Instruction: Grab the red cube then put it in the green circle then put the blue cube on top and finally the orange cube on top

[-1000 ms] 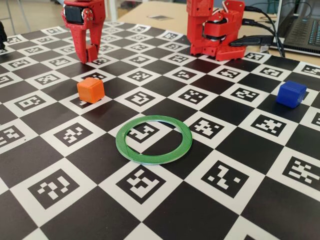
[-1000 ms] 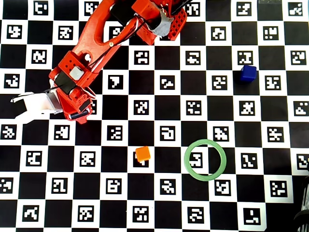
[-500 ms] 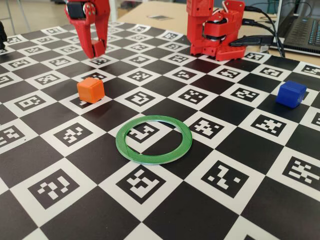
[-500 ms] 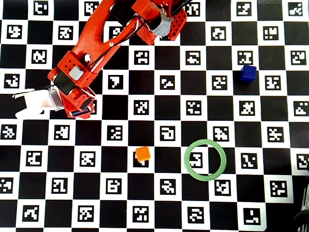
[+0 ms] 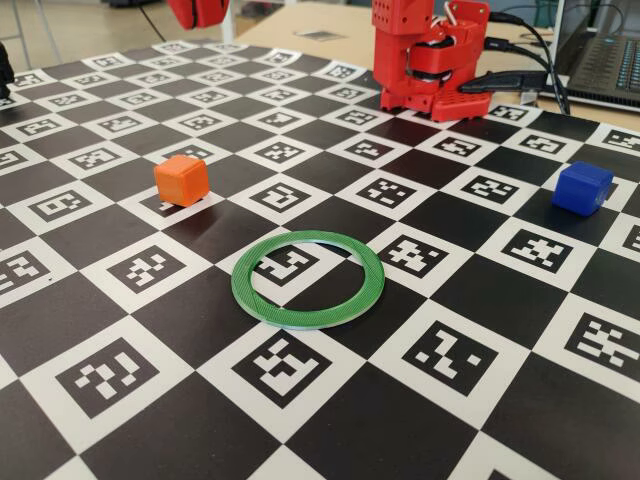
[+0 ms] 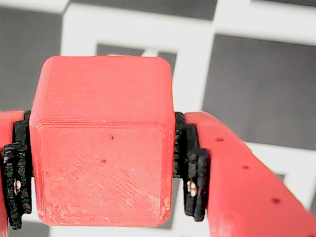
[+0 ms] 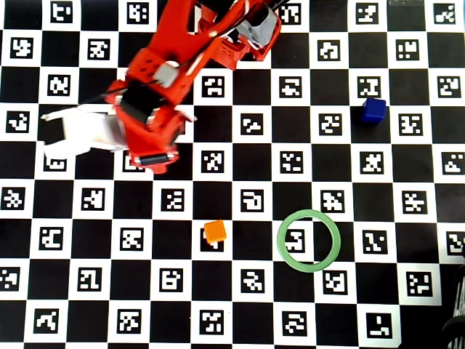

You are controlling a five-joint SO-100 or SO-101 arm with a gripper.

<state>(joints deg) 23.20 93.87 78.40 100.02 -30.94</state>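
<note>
1. The tool clamps the red cube between both pads, raised off the desk for carrying.
2. The green circle lies empty at the tool's four o'clock in the overhead view, awaiting it.

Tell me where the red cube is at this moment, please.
In the wrist view the red cube is clamped between the gripper fingers, lifted above the checkered board. It is not inside the green circle.
</note>
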